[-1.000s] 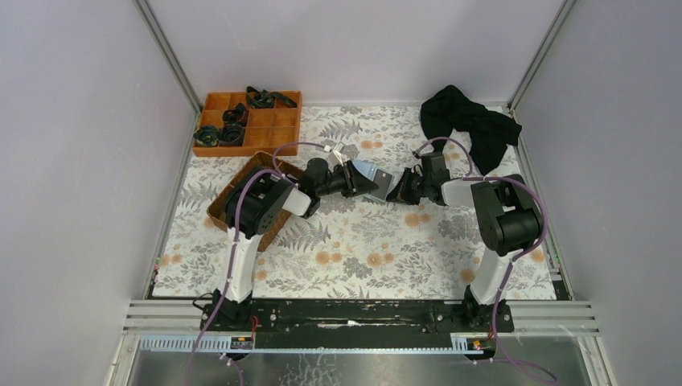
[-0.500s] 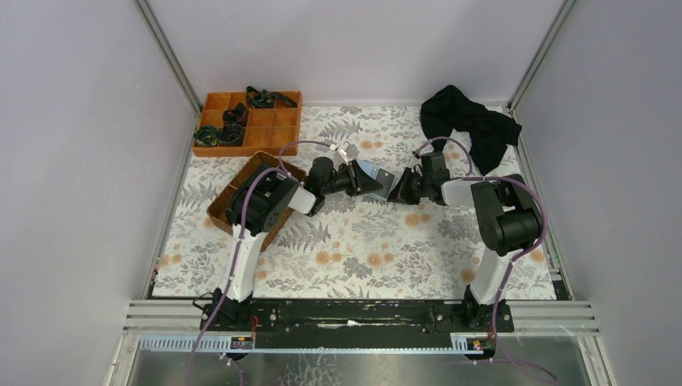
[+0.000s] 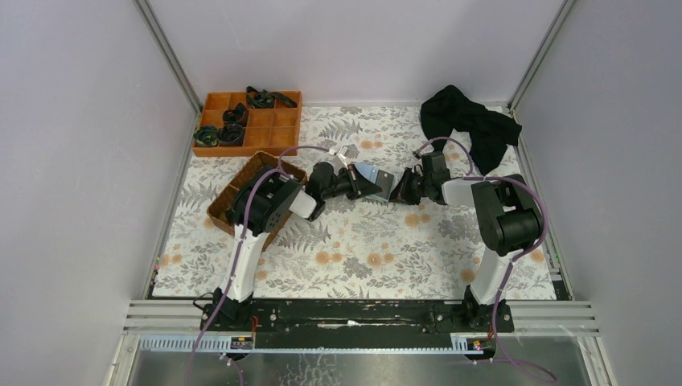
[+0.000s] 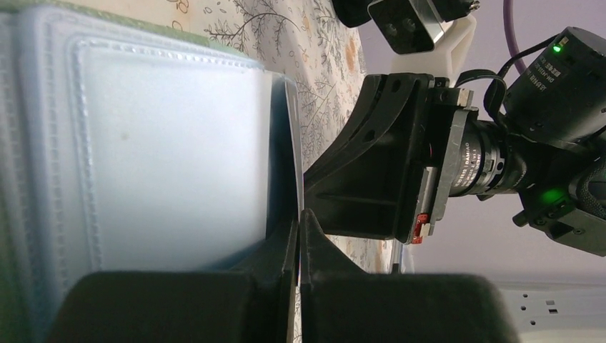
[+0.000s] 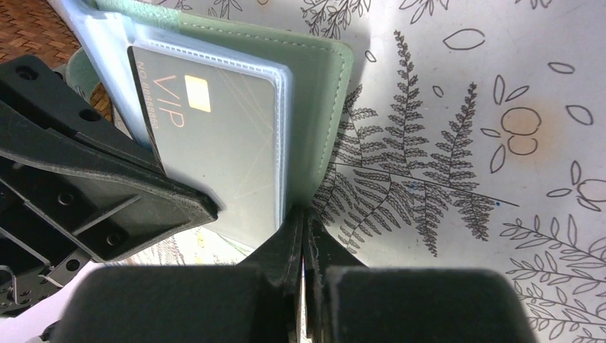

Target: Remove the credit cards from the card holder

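1. When we look down from above, our left claw (image 3: 359, 178) and our right claw (image 3: 396, 190) meet over the middle of the flowery table (image 3: 362, 257).
2. They hold the card holder (image 3: 375, 178) between them, and it is open.
3. Our left claw is pinched tight on a thin edge of the dark grey card.
4. Our right claw is squeezed closed on the edge of the green cover.
5. One dark grey credit card (image 5: 214, 136) with "VIP" on it sits in a clear pocket of the holder.
6. We cannot tell if more cards hide behind it.
7. Our left arm covers part of a brown basket (image 3: 233, 193).
8. An orange tray (image 3: 277, 133) sits at the far left.
9. A black cloth (image 3: 470, 121) lies at the far right.
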